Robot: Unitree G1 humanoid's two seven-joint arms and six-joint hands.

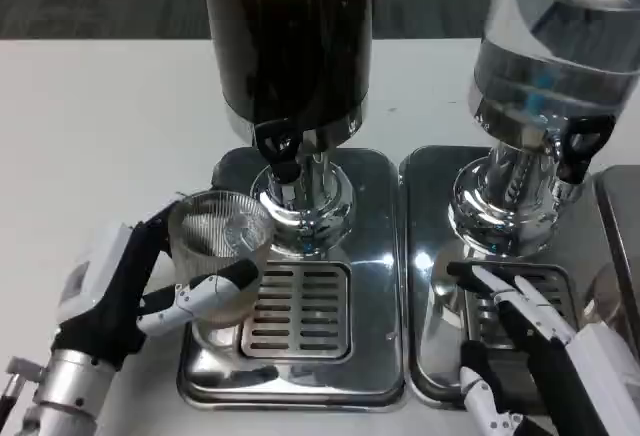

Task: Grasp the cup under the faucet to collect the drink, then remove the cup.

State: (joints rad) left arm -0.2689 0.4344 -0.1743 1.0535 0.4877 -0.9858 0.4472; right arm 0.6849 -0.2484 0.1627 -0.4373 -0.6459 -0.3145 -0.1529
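Note:
A clear ribbed cup (220, 246) is held in the air over the left edge of the left dispenser's steel drip tray (300, 376), left of the black faucet (277, 146). My left hand (150, 281) wraps around the cup, with fingers on its front and far side. The cup looks empty. Above the tray rises the dark drink dispenser (290, 36) on a chrome pedestal (300, 206). My right hand (530, 346) hovers over the right drip tray (430, 256) with fingers spread, holding nothing.
A second dispenser (555, 46) with clear liquid and its own black faucet (582, 146) stands on the right tray. Slotted grates (300, 311) cover the tray middles. White table (100, 136) extends to the left and behind.

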